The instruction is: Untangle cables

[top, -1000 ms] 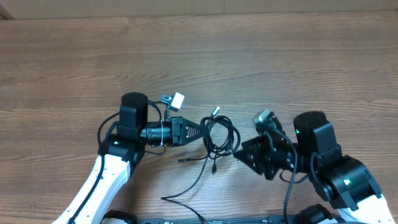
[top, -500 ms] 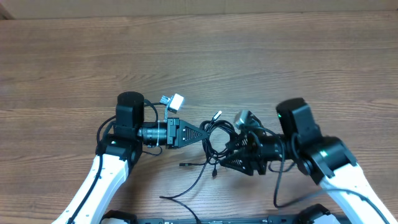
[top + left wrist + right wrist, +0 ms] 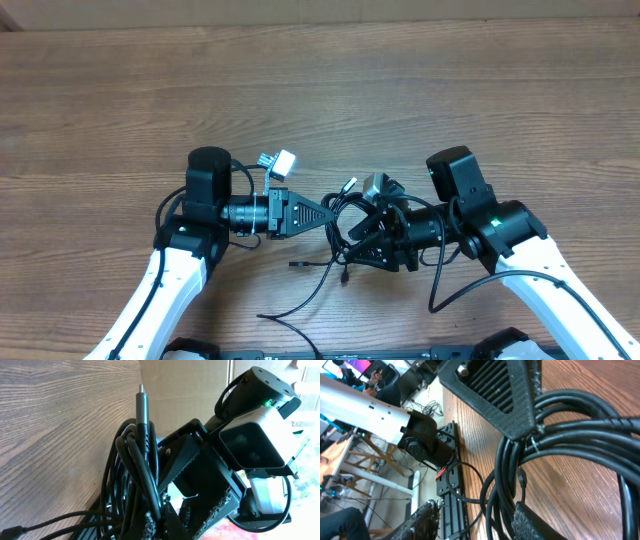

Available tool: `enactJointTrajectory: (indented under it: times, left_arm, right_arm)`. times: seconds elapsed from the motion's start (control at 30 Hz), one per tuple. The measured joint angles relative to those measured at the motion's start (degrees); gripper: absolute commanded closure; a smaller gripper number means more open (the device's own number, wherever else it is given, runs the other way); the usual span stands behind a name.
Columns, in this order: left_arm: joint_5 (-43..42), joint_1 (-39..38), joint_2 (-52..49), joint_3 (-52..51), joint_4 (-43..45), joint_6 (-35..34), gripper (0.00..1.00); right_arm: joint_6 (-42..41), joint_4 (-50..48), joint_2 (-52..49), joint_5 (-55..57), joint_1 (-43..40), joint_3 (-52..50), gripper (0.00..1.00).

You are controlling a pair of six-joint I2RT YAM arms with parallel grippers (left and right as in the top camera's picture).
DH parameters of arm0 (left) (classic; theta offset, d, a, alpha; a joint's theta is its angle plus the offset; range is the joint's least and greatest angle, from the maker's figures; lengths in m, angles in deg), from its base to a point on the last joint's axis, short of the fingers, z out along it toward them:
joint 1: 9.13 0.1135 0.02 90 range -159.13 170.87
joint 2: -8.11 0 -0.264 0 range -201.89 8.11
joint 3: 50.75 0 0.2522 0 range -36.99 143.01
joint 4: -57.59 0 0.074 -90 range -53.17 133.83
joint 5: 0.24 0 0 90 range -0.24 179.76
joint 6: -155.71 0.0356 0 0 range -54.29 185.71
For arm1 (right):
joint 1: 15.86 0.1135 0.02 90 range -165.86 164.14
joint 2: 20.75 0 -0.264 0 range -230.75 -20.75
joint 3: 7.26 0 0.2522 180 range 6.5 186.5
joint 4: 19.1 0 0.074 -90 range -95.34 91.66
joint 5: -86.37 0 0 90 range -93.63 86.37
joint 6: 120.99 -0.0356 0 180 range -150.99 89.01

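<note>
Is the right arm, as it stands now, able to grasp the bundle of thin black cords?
Probably yes: the right gripper stands open at the bundle of thin black cords, some loops between its fingers. The left gripper, shut on the bundle's other side, leaves this side free.

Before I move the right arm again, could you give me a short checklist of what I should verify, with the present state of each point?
1. Left jaws hold the cables: ok, shut on the left side of the bundle.
2. Right jaws open: ok, they stand apart at the right side of the bundle.
3. Only one cord between the right jaws: not ok, several cords seem to pass between them.
4. Silver-tipped plug free of both jaws: ok, it sticks out of the bundle.
5. Loops loosened: not ok, they lie packed together.
6. Which cord belongs to which plug: cannot tell.
</note>
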Motion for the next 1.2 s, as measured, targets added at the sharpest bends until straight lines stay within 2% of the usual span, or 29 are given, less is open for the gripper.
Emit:
enactJointTrajectory:
  times: [0.6, 0.73, 0.9, 1.0, 1.2]
  left_arm:
    - [-0.4, 0.0, 0.0, 0.0, 0.0, -2.3, 0.96]
    - [-0.4, 0.0, 0.0, 0.0, 0.1, -2.3, 0.95]
    - [-0.4, 0.0, 0.0, 0.0, 0.4, -2.3, 0.95]
    - [-0.4, 0.0, 0.0, 0.0, 0.4, -2.3, 0.95]
    - [-0.9, 0.0, 0.1, 0.0, 0.3, -2.5, 0.95]
  right_arm:
    - [1.1, -6.3, -6.8, -1.8, 0.0, 0.0, 0.61]
    - [1.2, -8.3, -7.0, -4.5, 0.0, 0.0, 0.68]
    - [1.2, -8.2, -7.0, -6.7, 0.0, 0.0, 0.72]
    - [1.3, -8.2, -7.0, -6.9, 0.0, 0.0, 0.79]
    - [1.4, -8.1, -7.0, -6.8, 0.1, 0.0, 0.8]
